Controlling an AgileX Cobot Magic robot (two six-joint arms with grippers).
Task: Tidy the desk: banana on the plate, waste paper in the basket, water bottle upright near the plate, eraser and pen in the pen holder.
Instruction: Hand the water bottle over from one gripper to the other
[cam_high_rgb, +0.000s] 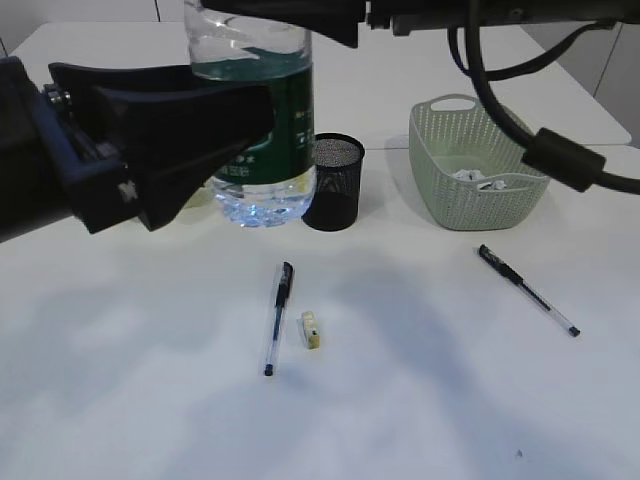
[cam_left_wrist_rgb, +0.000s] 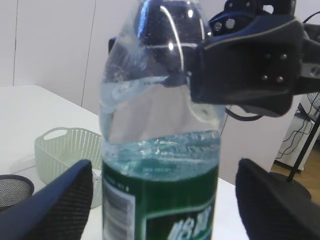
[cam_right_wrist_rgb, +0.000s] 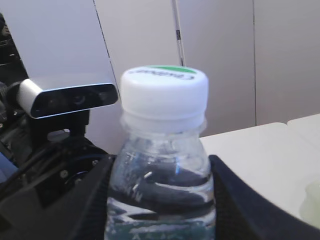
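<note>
The water bottle (cam_high_rgb: 290, 130) is upright in the air over the desk (cam_high_rgb: 420, 400). My right gripper (cam_high_rgb: 290, 15) is shut on its clear shoulder just under the white cap (cam_right_wrist_rgb: 165, 95); its fingers (cam_right_wrist_rgb: 160, 200) press both sides. My left gripper (cam_high_rgb: 255, 115) is open around the green label (cam_left_wrist_rgb: 160, 200), with a gap on each side. The pen holder (cam_high_rgb: 333, 180) stands behind the bottle. Two pens (cam_high_rgb: 278, 315) (cam_high_rgb: 527, 290) and the eraser (cam_high_rgb: 313, 330) lie on the desk. White paper (cam_high_rgb: 478, 180) lies in the basket (cam_high_rgb: 475, 210). The banana is out of view, and only part of the plate shows.
The basket (cam_left_wrist_rgb: 65, 145) and the pen holder (cam_left_wrist_rgb: 12, 187) also show low at the left of the left wrist view. A black cable (cam_high_rgb: 560, 155) from the right arm hangs over the basket. A camera on the left arm's wrist is beside the bottle.
</note>
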